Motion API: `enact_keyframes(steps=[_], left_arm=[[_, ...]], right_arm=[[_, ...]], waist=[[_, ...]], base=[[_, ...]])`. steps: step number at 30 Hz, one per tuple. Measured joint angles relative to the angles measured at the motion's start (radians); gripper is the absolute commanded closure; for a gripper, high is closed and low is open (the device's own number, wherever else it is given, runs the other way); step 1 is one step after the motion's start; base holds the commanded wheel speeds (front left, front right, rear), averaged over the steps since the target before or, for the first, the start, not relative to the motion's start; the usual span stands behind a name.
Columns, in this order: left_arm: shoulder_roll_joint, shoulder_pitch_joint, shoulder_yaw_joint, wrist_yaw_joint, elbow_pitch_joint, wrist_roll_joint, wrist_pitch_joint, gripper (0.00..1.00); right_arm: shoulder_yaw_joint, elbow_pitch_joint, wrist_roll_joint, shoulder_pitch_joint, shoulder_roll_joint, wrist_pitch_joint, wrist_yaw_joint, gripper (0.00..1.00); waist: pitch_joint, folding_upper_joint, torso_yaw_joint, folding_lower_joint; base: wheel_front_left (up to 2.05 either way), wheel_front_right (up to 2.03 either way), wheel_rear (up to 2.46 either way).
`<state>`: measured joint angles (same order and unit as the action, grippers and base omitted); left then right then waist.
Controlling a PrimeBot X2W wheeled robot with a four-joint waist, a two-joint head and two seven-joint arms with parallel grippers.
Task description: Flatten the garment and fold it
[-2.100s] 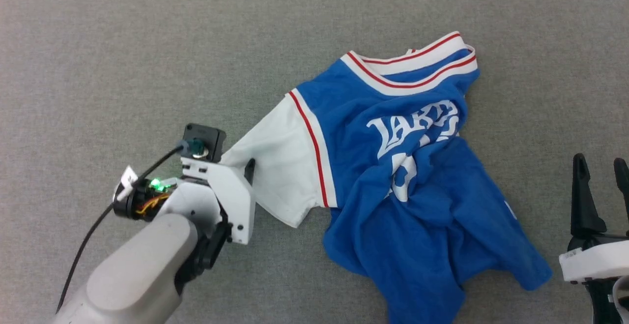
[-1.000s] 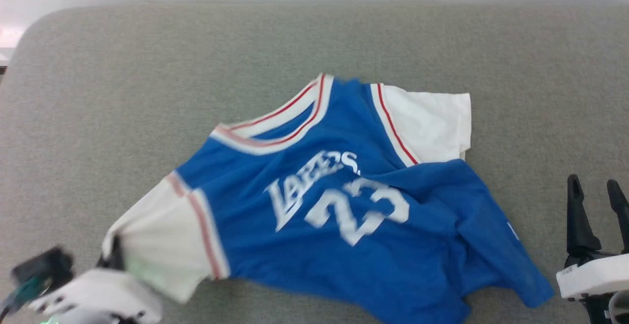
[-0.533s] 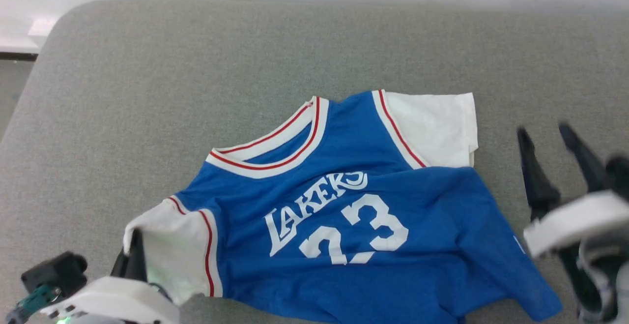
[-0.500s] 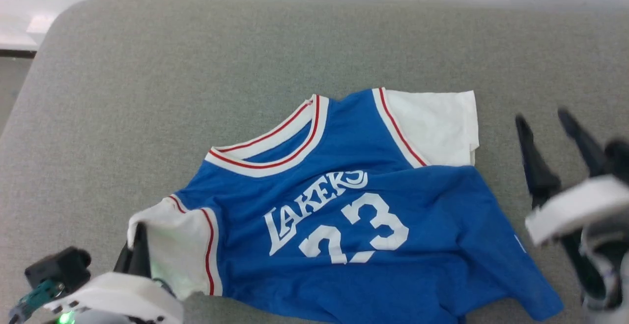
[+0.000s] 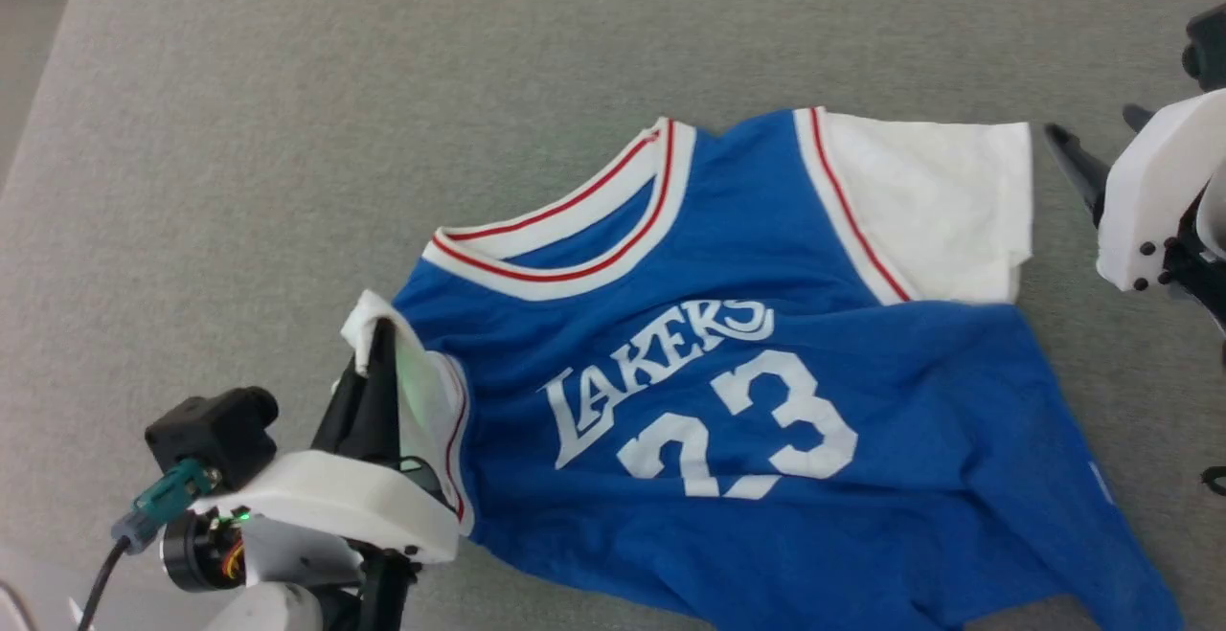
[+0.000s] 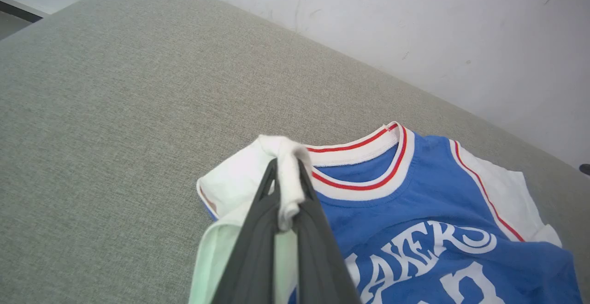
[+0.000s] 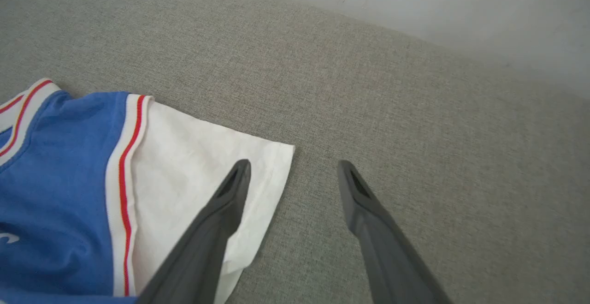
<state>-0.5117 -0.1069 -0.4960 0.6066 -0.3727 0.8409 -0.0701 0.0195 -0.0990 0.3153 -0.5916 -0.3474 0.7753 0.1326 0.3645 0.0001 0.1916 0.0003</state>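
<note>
Royal-blue jersey T-shirt with white sleeves (image 5: 747, 229) is laid mostly flat on grey fabric surface (image 5: 239, 133); nothing folded yet. One sleeve is pinched by left gripper (image 6: 286, 175); right gripper (image 7: 292, 170) is held wide, empty, at other sleeve's edge.

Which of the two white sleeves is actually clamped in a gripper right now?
The sleeve on the robot's left: it is bunched up and pinched by the shut left gripper. The other sleeve lies flat and ungripped, with the right gripper open at its edge.
</note>
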Motion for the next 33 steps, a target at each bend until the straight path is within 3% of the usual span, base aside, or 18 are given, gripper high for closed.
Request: enact_keyframes(steps=[4,14,15,16,17,23,33], left_arm=[[0.022,-0.008,-0.018,-0.008,0.009,-0.004,-0.002,1.00],[0.058,-0.037,-0.043,-0.036,0.046,-0.004,-0.010,1.00],[0.061,-0.042,-0.044,-0.042,0.049,-0.004,-0.009,1.00],[0.063,-0.046,-0.046,-0.043,0.051,-0.004,-0.009,1.00],[0.064,-0.048,-0.046,-0.043,0.054,-0.004,-0.009,1.00],[0.067,-0.050,-0.037,-0.058,0.068,0.016,-0.009,1.00],[0.013,-0.238,-0.044,-0.092,0.125,-0.036,0.054,1.00]], right_arm=[[0.011,-0.062,-0.014,-0.015,-0.031,0.036,0.000,0.00],[-0.040,-0.138,0.006,-0.018,-0.020,0.071,-0.001,0.00],[-0.040,-0.135,0.016,-0.019,-0.022,0.080,-0.001,0.28],[-0.039,-0.131,0.026,-0.020,-0.026,0.089,-0.001,0.71],[-0.038,-0.127,0.035,-0.021,-0.029,0.097,-0.001,1.00],[-0.009,-0.109,0.052,-0.020,-0.017,0.092,-0.001,1.00],[-0.023,-0.105,0.073,-0.041,0.051,-0.241,-0.001,1.00]], waist=[[0.027,0.0000,0.041,-0.0001],[0.090,0.0000,0.108,-0.0003],[0.094,0.0000,0.112,-0.0004],[0.097,0.0000,0.116,-0.0004],[0.099,0.0000,0.118,-0.0004],[0.085,0.0000,0.114,-0.0002],[-0.010,-0.0001,0.078,-0.0002]], base=[[0.00,0.00,0.00],[0.00,0.00,0.00],[0.00,0.00,0.00],[0.00,0.00,0.00],[0.00,0.00,0.00],[0.00,0.00,0.00],[0.00,0.00,0.00]])
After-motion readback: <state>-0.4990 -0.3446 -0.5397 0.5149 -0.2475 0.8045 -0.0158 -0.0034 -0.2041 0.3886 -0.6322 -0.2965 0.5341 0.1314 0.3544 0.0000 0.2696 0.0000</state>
